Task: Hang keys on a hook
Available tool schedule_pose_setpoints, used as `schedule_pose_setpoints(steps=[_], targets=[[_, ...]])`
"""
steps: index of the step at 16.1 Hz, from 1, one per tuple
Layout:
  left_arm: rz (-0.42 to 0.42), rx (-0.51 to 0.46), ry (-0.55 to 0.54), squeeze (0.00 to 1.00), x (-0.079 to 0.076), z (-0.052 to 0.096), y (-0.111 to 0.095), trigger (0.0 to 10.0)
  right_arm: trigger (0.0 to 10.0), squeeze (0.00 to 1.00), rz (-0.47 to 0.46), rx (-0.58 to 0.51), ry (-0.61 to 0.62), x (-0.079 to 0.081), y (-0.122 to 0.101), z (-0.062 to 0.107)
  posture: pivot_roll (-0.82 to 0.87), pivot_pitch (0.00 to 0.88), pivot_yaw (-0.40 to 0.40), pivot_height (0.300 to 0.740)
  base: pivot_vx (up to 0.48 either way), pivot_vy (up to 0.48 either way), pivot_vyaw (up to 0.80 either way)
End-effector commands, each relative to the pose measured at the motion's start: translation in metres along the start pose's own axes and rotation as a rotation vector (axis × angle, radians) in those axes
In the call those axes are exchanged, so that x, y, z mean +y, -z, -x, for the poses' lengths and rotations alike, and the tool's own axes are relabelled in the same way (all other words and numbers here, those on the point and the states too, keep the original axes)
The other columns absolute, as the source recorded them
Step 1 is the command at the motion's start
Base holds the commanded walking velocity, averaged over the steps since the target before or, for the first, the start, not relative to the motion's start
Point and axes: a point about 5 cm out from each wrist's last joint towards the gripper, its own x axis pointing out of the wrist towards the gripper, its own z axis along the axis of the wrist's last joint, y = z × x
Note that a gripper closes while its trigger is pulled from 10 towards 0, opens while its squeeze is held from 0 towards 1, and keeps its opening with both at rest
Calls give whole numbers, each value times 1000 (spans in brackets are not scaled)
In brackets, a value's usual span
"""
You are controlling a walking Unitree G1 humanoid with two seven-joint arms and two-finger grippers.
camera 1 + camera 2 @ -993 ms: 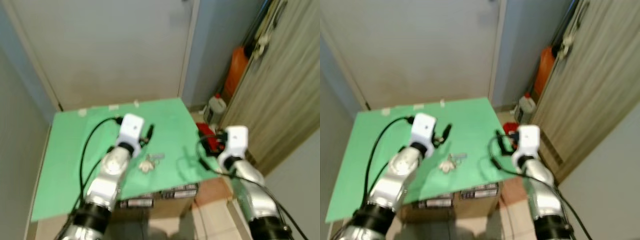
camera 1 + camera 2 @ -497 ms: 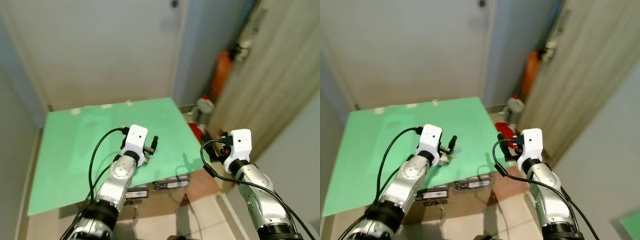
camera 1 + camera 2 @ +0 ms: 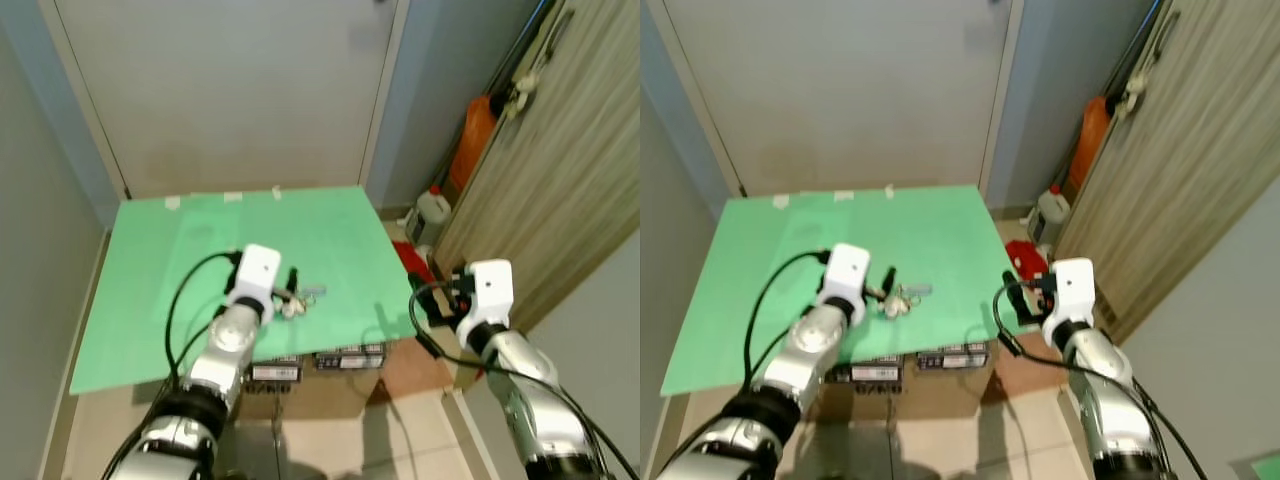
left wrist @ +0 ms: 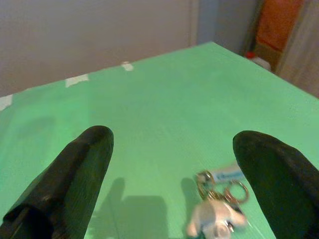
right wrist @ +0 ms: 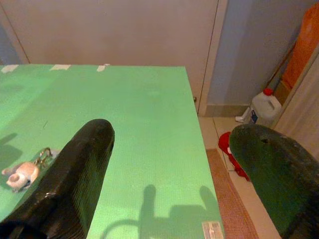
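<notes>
I'm looking down at a closed pale door (image 3: 240,90) behind a green bench (image 3: 150,260) that stands on boxes (image 3: 320,365). To the right runs a wood-grain cupboard (image 3: 560,190), with an orange bottle (image 3: 478,130) and a white jug (image 3: 432,213) in the corner beside it.

My left pincer (image 4: 174,164) is well above the bench with its two black fingers spread wide and nothing between them. The keys (image 4: 215,213), on a ring with a small pale charm, lie flat on the green top just ahead of it, nearer one finger than the other. My right pincer (image 5: 172,174) hangs off the bench's right edge, also wide open and empty.

As I judge it, the task has barely begun: the keys are not yet picked up, so the grasp, the carry and the hanging are all left.

I cannot make out a hook on the door or walls. The key ring is small and blurred, so I can't tell how many keys it holds.
</notes>
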Motion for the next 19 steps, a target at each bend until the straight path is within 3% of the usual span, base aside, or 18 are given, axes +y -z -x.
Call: schedule_pose_setpoints(steps=[1, 5, 9, 12, 19], targets=[[13, -31, -11, 0, 0, -2, -6, 10000, 10000, 0, -2, -8, 8, -1, -4, -3, -67, 0, -56, 740, 0, 0, 0], [68, -108, -44, 0, 6, 3, -9, 10000, 10000, 0, 12, -45, -8, 6, -6, -5, -52, 0, -49, 740, 0, 0, 0], [34, -40, -7, 0, -4, 3, 5, 10000, 10000, 0, 14, -29, -8, 5, -2, 5, -76, 0, -64, 740, 0, 0, 0], [22, -16, 16, 0, -13, 1, 9, 10000, 10000, 0, 42, -9, -9, -3, -2, 20, -124, 31, -92, 740, 0, 0, 0], [-4, 99, -18, 0, -7, -1, 23, 10000, 10000, 0, 78, 57, 9, -21, -2, 60, -210, 112, -131, 740, 0, 0, 0]])
